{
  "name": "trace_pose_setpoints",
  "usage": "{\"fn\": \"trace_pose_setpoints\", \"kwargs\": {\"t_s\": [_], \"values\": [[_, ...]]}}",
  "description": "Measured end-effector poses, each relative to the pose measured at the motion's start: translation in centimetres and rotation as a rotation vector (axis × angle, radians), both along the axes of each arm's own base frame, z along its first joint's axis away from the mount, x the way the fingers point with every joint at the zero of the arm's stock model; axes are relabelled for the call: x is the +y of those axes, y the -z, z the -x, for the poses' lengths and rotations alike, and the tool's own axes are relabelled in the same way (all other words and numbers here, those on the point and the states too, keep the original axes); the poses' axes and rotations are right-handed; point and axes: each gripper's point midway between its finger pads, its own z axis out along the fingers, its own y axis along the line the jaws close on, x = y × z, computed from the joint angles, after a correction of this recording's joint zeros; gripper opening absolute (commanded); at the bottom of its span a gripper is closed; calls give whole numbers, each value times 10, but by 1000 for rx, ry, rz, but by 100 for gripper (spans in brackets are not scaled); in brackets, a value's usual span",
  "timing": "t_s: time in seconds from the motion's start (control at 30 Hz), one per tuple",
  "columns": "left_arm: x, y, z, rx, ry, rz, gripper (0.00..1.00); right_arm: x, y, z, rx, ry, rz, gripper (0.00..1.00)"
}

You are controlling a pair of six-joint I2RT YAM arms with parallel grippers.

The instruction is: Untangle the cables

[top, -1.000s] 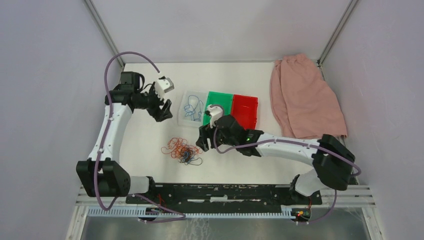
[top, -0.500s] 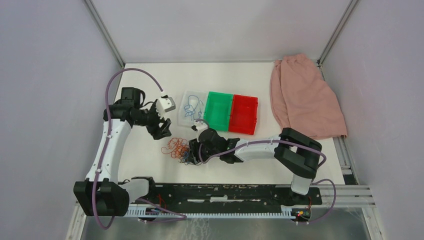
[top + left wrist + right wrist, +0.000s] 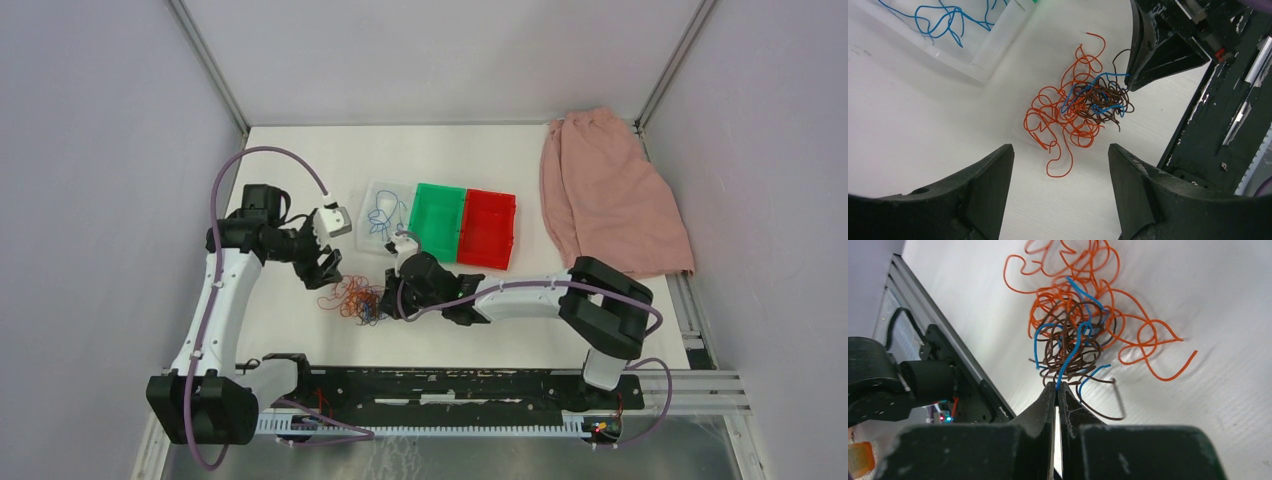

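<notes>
The cables (image 3: 357, 299) lie in a knot on the white table: orange-red loops (image 3: 1055, 117), a dark brown clump (image 3: 1073, 347) and a blue wire (image 3: 1075, 342) threaded through it. My right gripper (image 3: 1057, 385) is shut on the blue wire at the knot's near edge. In the left wrist view that gripper (image 3: 1148, 60) shows as a black wedge touching the knot's right side. My left gripper (image 3: 1060, 157) hangs open well above the table, short of the orange loops, nothing between its fingers. Another blue cable (image 3: 948, 17) lies in the clear bin (image 3: 385, 215).
A green bin (image 3: 435, 220) and a red bin (image 3: 487, 228) stand side by side right of the clear one. A pink cloth (image 3: 610, 195) lies at the back right. The black base rail (image 3: 440, 385) runs along the near edge.
My right gripper came down left onto the knot and shut on the blue wire. The left arm swung down and nearer to the knot, still open.
</notes>
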Motion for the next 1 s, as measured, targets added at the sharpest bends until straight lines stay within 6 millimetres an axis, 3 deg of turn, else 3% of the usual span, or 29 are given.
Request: {"fn": "trace_pose_setpoints", "kwargs": {"t_s": [0.23,0.33,0.6,0.73,1.0], "values": [[-9,0,13,13,82,37,76,-7,-47,3,-99,-69,-37,0],[-15,-2,21,10,131,68,75,-9,-58,8,-124,-116,-30,0],[-32,-24,34,-102,251,156,75,-3,-115,24,-182,-280,-126,0],[-39,-32,40,-159,305,178,74,2,-135,27,-185,-331,-178,0],[-47,-43,49,-224,351,220,45,12,-172,37,-192,-415,-269,0]]}}
